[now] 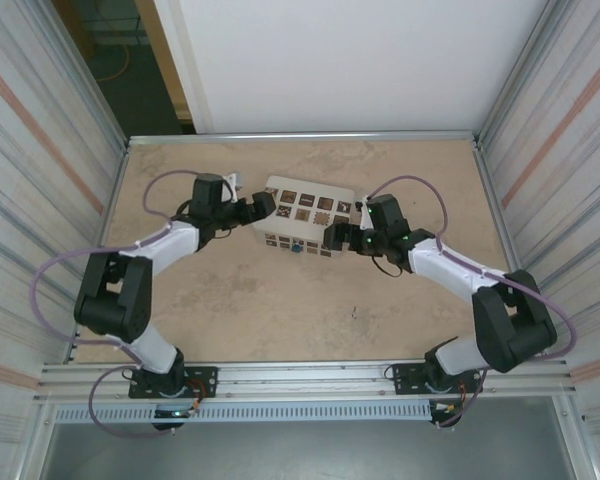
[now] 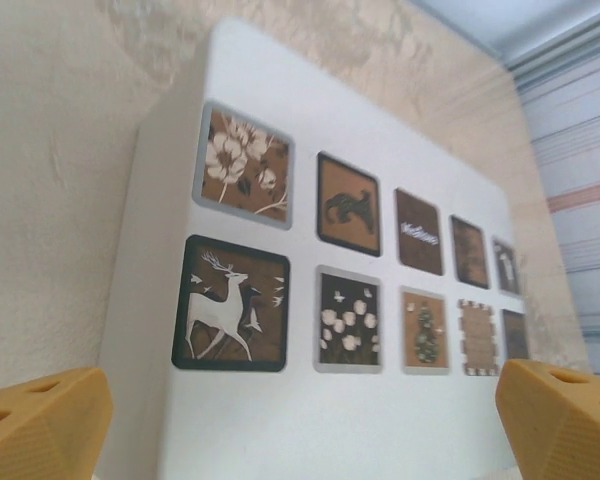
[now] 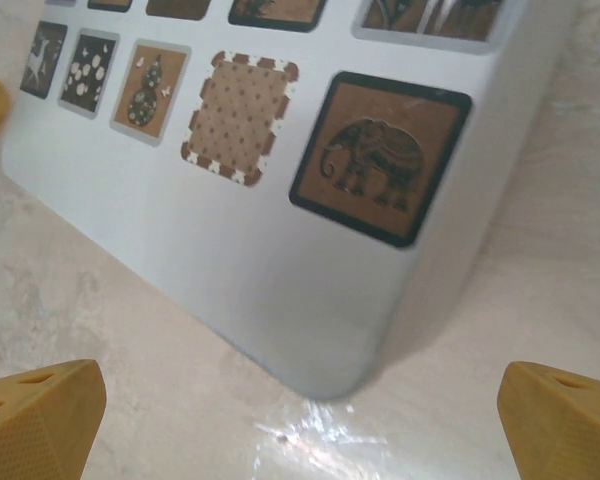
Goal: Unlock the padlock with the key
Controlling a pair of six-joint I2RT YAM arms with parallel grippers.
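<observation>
Sitting against the near wall of a flat white rectangular box printed with a grid of brown picture squares, the tiny blue squarish padlock shows from above as a small blue speck about midway along that wall, on the beige marbled tabletop. Its details are too small to make out. The box lies toward the far half of the table, slightly turned. The left gripper is at the box's left end and the right gripper at its right end, near the front corner; contact cannot be told from above. In the left wrist view the jaws stand wide and empty, orange fingertips in the bottom corners, with the box's deer and flower squares ahead. In the right wrist view the jaws are equally wide and empty, fingertips low in the picture, facing the box's rounded corner beside an elephant square.
</observation>
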